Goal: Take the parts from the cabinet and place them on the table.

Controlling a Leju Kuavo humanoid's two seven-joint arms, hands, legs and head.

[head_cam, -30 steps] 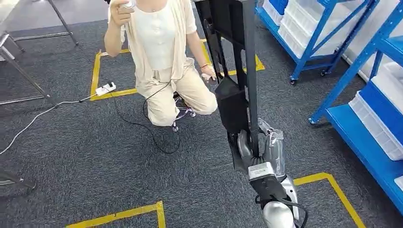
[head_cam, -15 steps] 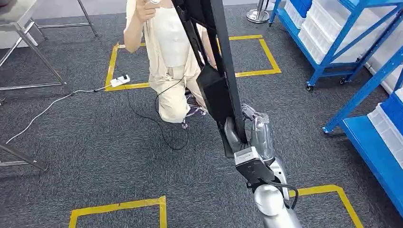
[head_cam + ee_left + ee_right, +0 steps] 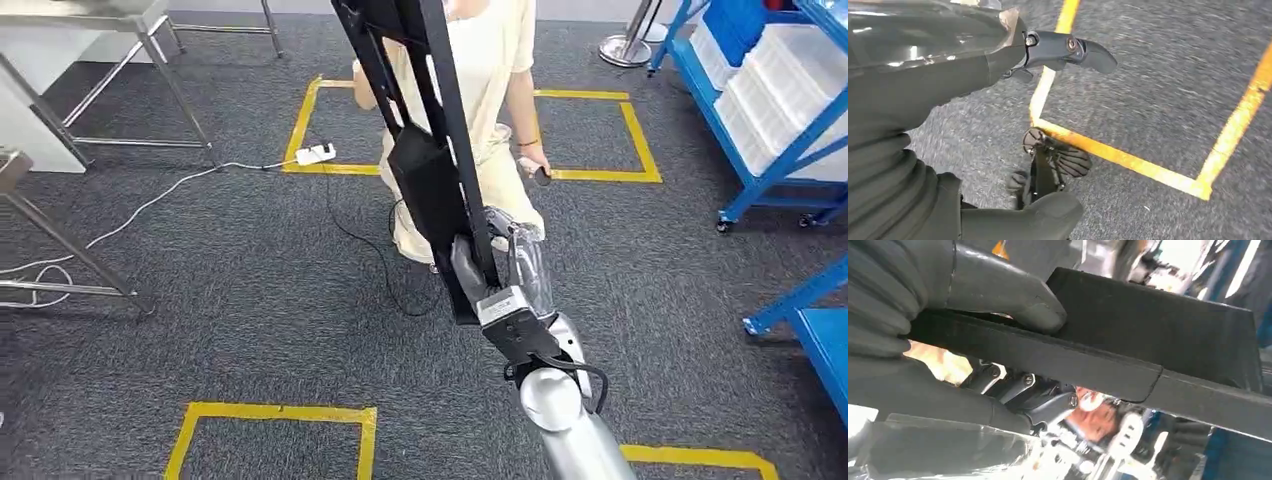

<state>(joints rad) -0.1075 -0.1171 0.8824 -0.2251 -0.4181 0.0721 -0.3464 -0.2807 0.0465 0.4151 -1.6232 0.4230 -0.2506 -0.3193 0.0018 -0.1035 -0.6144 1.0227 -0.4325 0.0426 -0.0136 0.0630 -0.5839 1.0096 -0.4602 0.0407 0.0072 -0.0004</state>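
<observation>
My right hand (image 3: 497, 272) grips a long black frame-like part (image 3: 425, 170) near its lower end and holds it upright over the carpet; the part runs up and out of the head view's top edge. In the right wrist view the thumb and fingers of the right hand (image 3: 948, 295) clamp the flat black bar of the part (image 3: 1168, 335). In the left wrist view my left hand (image 3: 948, 65) hangs over the grey carpet with a dark finger (image 3: 1073, 47) stretched out and nothing in it.
A person (image 3: 490, 60) crouches just behind the black part. A steel table (image 3: 90, 12) stands at the far left, with another metal frame (image 3: 60, 240) at the left edge. Blue shelving with white bins (image 3: 770, 90) lines the right. A power strip (image 3: 315, 153) and cable lie on the carpet among yellow tape squares (image 3: 275, 412).
The whole picture has shifted to the right, so the camera has turned left; more of the steel table has come into view. My right hand keeps its hold on the black part.
</observation>
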